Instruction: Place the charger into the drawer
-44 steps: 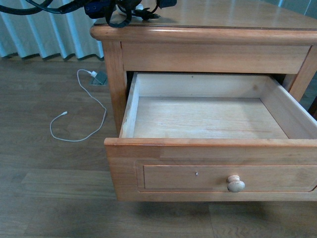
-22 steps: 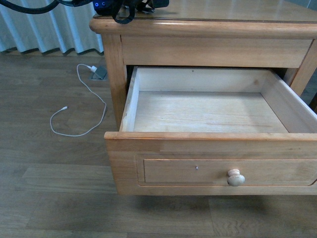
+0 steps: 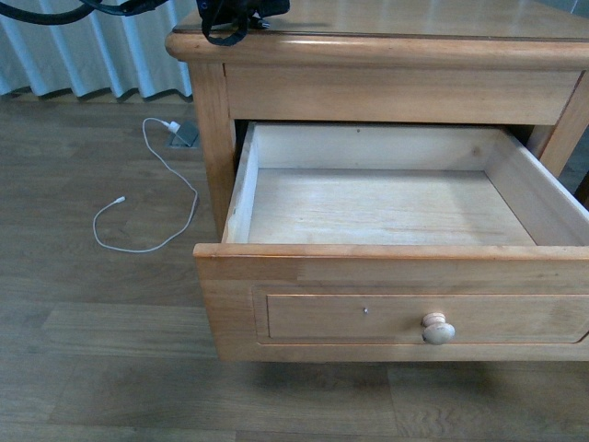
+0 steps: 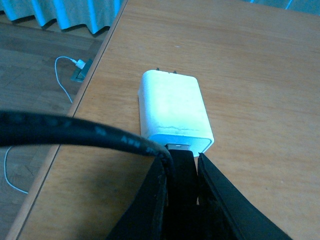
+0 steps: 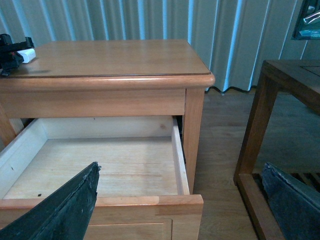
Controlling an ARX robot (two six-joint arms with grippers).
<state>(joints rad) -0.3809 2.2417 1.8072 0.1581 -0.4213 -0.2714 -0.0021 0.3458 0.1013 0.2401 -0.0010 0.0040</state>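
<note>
The charger (image 4: 172, 112), a white block with metal prongs, lies on the nightstand top near its left edge. My left gripper (image 4: 182, 160) is at the charger's near end, and the arm's thick black cable (image 4: 75, 132) loops off to the side. In the front view only the left gripper (image 3: 235, 11) and a cable loop show at the top's left corner. The drawer (image 3: 368, 250) stands pulled out, its pale inside bare, with a round knob (image 3: 438, 329) on its front. My right gripper (image 5: 180, 200) is open above the drawer's front right corner (image 5: 177, 155).
A thin white cable (image 3: 152, 198) with its own plug (image 3: 172, 127) lies on the wood floor left of the nightstand. Curtains (image 3: 83, 55) hang behind. A dark wooden table (image 5: 280, 85) stands close to the nightstand's right side.
In the front view the left gripper with the black cable has shifted slightly left and further up the frame. The drawer stays open as before.
</note>
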